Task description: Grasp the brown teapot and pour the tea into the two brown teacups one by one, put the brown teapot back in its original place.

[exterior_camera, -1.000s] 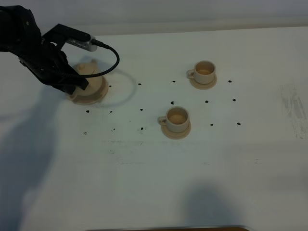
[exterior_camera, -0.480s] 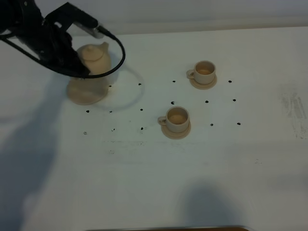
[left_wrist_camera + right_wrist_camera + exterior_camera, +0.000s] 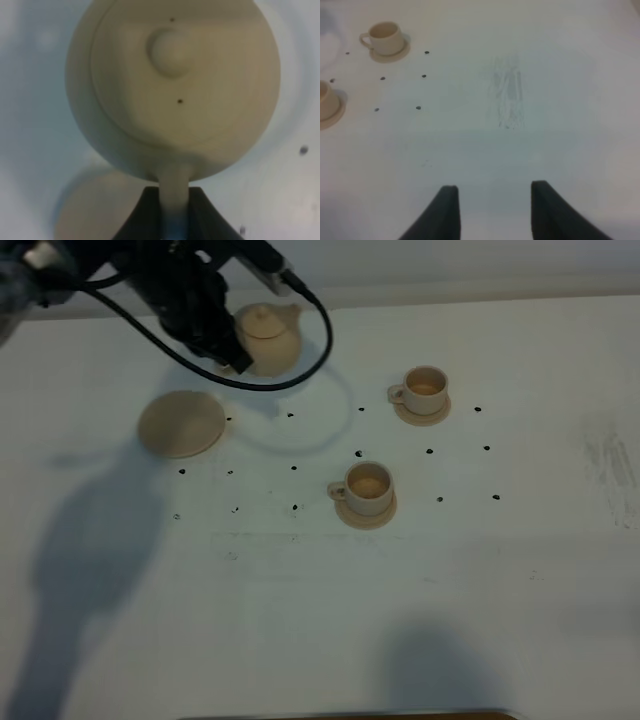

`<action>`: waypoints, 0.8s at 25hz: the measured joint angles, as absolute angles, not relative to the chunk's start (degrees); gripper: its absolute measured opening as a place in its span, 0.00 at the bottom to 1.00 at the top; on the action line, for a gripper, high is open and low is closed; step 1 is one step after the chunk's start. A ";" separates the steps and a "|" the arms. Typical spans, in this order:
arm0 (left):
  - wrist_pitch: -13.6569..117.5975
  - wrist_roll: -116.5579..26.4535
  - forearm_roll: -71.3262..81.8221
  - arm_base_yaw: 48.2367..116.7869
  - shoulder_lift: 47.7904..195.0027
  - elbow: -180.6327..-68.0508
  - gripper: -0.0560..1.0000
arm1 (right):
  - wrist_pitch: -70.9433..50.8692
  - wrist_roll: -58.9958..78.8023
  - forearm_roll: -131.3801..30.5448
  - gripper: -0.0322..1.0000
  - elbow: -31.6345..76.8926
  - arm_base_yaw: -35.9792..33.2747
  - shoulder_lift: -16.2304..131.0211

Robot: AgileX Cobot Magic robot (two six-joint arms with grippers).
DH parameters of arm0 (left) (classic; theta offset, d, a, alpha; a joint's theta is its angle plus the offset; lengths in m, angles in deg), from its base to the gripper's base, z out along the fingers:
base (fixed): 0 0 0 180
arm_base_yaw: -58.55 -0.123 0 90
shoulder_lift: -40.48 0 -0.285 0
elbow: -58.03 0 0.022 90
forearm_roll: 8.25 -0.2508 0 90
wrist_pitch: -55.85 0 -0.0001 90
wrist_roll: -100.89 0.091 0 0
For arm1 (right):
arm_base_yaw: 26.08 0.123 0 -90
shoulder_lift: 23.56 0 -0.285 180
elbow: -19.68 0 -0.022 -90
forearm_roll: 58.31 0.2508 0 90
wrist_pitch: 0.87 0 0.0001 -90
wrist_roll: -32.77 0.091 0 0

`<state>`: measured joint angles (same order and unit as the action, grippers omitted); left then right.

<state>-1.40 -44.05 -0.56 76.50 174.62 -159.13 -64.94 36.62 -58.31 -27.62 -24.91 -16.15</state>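
Shows the brown teapot [image 3: 268, 337] held clear of the table, its loop handle clenched between the fingers [image 3: 142, 217] of the left gripper [image 3: 174, 220], with the body just ahead of the fingertips. Places the bare wide saucer [image 3: 181, 423] below those fingers, off to one side, and the two brown teacups [image 3: 427, 388] [image 3: 368, 486] well beyond the spout. Shows the right gripper [image 3: 495, 210] with fingers spread, grasping nothing.
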 joint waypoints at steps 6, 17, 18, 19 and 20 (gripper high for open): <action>-2.80 -39.61 0.91 79.69 179.76 -167.15 0.13 | -64.94 36.57 -58.31 0.37 -27.62 -24.91 -16.15; -2.51 -30.54 1.92 82.46 185.44 -173.08 0.13 | -64.94 36.57 -58.31 0.37 -27.62 -24.91 -16.17; -2.33 -29.63 1.97 82.52 185.62 -173.15 0.13 | -64.94 36.57 -58.31 0.37 -27.62 -24.91 -16.17; -2.06 -28.93 1.97 82.52 185.77 -173.23 0.13 | -64.94 36.57 -58.31 0.37 -27.62 -24.91 -16.17; -1.59 -28.36 1.97 82.52 185.84 -173.23 0.13 | -64.94 36.57 -58.31 0.37 -27.62 -24.91 -16.17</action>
